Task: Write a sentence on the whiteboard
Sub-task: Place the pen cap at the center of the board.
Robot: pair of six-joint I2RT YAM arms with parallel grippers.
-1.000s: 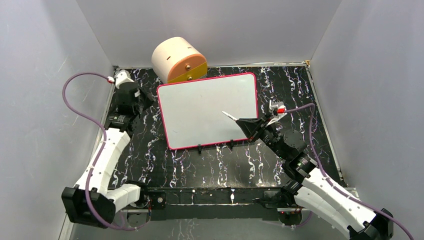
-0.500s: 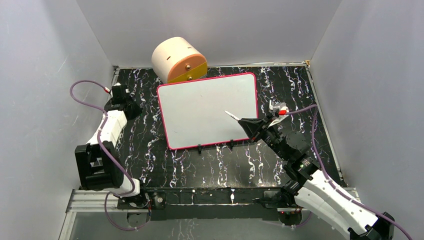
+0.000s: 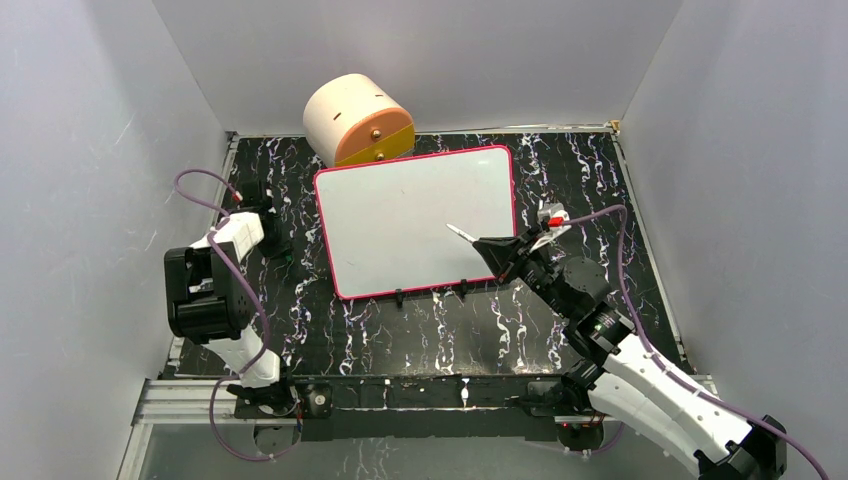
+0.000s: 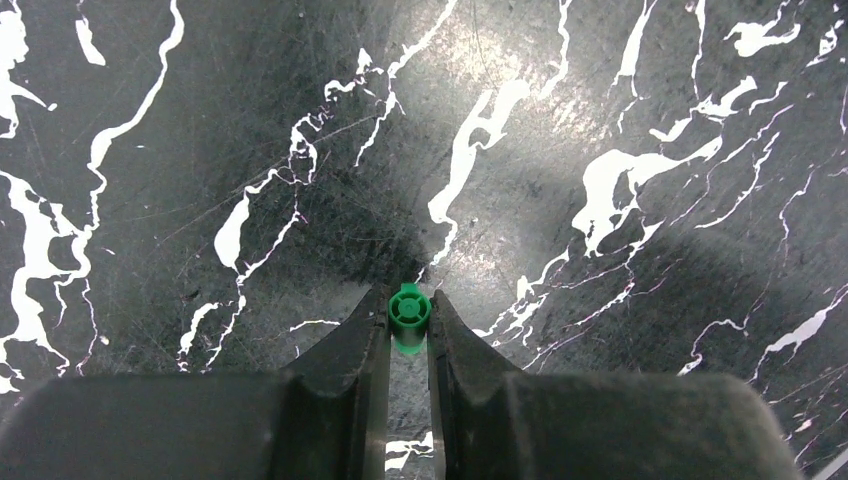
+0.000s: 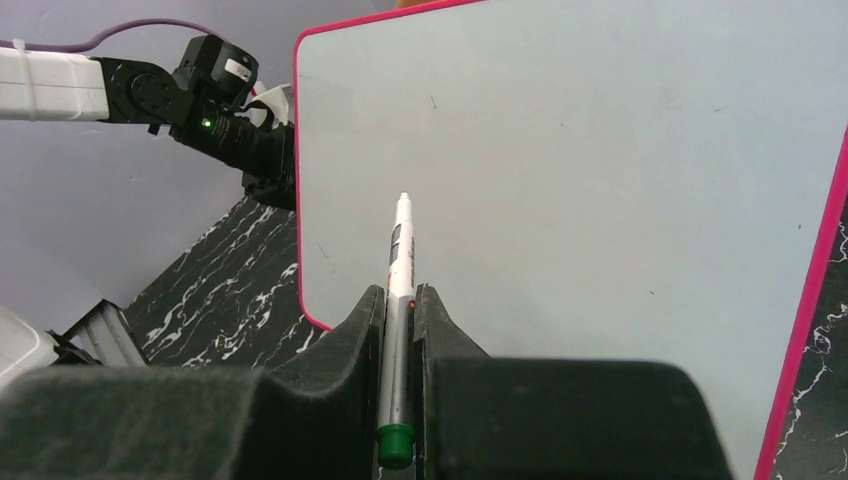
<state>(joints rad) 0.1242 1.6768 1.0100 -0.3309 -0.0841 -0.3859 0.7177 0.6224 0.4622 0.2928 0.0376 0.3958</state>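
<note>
right gripper [image 5: 400,295]: clamped on slim white green-ended marker pen [image 5: 402,250], rear barrel | left gripper [image 4: 408,300]: pinching small green cap [image 4: 409,308] | pen: judged light, rigid, slick

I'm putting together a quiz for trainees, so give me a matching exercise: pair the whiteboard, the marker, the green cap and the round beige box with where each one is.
Things:
1. whiteboard
2. marker
3. green cap
4. round beige box

Places:
A. pinched in the left gripper
B. at the far edge of the table
C. lying flat, still blank
D. clamped in the right gripper, tip over the whiteboard

Pairs: 1-C, 2-D, 3-A, 4-B
</note>
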